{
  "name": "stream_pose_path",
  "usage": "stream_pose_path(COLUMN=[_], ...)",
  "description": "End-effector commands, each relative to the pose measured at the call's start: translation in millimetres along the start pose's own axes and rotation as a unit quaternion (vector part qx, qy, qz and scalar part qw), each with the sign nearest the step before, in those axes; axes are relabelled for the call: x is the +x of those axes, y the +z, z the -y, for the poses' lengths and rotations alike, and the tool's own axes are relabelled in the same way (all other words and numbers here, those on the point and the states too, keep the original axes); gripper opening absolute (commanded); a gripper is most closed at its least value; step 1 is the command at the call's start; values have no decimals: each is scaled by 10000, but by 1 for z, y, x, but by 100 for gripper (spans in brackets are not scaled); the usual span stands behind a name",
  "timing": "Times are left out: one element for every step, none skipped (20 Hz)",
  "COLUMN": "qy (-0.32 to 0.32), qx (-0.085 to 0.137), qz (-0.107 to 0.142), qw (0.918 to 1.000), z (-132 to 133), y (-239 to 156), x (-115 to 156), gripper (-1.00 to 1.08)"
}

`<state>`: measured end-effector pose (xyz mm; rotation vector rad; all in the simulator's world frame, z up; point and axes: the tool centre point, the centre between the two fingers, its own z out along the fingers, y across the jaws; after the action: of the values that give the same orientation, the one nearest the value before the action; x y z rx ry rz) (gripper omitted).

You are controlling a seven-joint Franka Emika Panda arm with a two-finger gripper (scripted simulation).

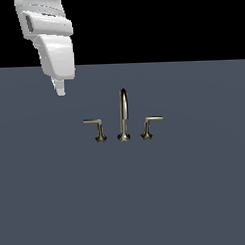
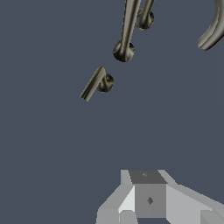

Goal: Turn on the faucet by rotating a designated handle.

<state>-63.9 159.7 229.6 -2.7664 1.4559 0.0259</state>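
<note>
A wide slate-grey worktop fills the room, bare around the fittings. The white arm hangs at the far left, its end effector above the surface, touching nothing; whether its fingers are apart I cannot tell. The faucet stands mid-worktop, spout tall and arched. The designated handle sits just left of it, upright, bar pointing left.

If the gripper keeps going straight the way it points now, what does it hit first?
Probably the bare grey surface. The gripper points down, well off toward the exterior view's left of the designated handle, so nothing of the faucet seems in line; depth is unclear.
</note>
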Motion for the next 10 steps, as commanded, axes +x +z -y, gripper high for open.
stream_pose_path(qy=[231, 323, 416, 511, 607, 706, 807, 910, 1017, 1127], qx=[4, 4, 4, 4, 4, 3, 2, 2, 1, 0], qz=[-9, -13, -17, -21, -26, -31, -36, -42, -47, -53], qw=[9997, 9995, 9991, 9987, 9982, 9975, 9967, 9958, 9948, 9936], z=[10, 14, 18, 22, 25, 29, 33, 37, 41, 45], y=[11, 16, 21, 25, 30, 35, 40, 45, 50, 56], x=[6, 9, 12, 15, 18, 21, 25, 28, 32, 36], gripper=[-100, -100, -100, -100, -100, -100, -100, -100, -100, -100])
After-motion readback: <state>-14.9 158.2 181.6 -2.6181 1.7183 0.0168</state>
